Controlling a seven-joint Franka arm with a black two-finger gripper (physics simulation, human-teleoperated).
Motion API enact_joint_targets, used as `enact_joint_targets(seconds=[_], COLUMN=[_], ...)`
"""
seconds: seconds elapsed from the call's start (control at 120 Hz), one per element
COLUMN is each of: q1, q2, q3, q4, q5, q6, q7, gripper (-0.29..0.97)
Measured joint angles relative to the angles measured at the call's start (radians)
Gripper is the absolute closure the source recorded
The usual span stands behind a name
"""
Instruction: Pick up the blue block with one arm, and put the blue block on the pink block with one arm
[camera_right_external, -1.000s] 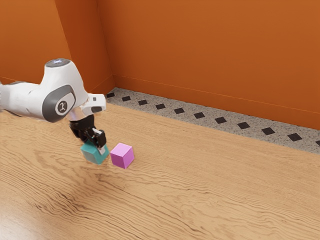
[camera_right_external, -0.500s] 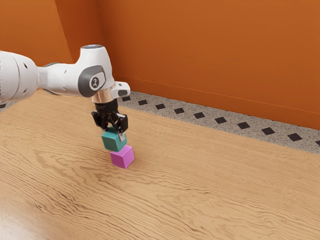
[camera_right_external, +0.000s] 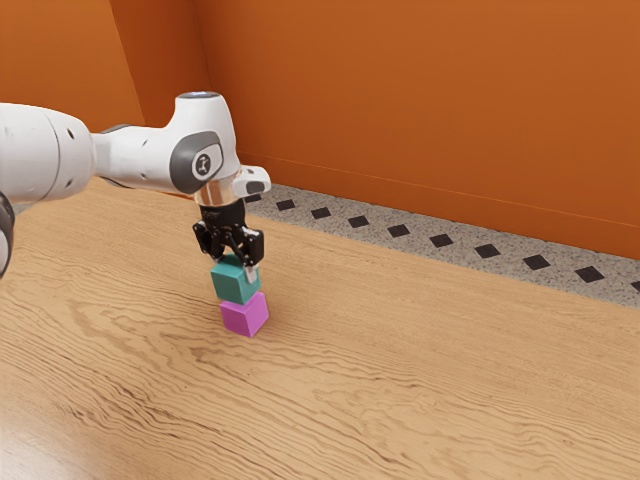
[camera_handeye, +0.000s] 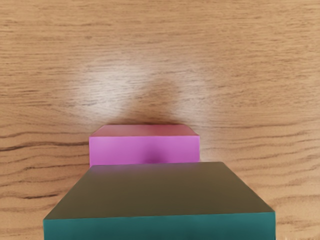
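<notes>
Block on block: the blue block (camera_right_external: 235, 281), teal in this render, is pinched between the black fingers of my gripper (camera_right_external: 238, 262), directly over the pink block (camera_right_external: 245, 314) and seemingly touching its top face. In the wrist view the blue block (camera_handeye: 160, 200) hangs just under my hand, with the pink block (camera_handeye: 145, 149) peeking out beyond it. The two look slightly offset rather than flush, and I cannot tell whether the full weight is down. The pink block stands on the wooden table (camera_right_external: 420, 380), near the orange wall (camera_right_external: 420, 100). I judge the pick done and the placing step in hand. Next move, as I read it: settle the last bit down, spread the fingers gently, then lift straight up so the stack isn't nudged.
</notes>
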Motion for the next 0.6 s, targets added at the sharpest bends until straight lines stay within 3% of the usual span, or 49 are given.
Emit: enact_joint_targets(seconds=[0.267, 0.383, 0.475, 0.6], q1=[0.0, 0.003, -0.002, 0.033], q2=[-0.023, -0.204, -0.356, -0.438], q3=[0.001, 0.008, 0.067, 0.117], q4=[-0.003, -0.026, -0.029, -0.025], q5=[-0.009, -0.015, -0.035, -0.05], q6=[-0.003, -0.032, -0.107, -0.238], q7=[0.038, 0.049, 0.057, 0.065], gripper=[0.12, 0.08, 0.06, 0.04])
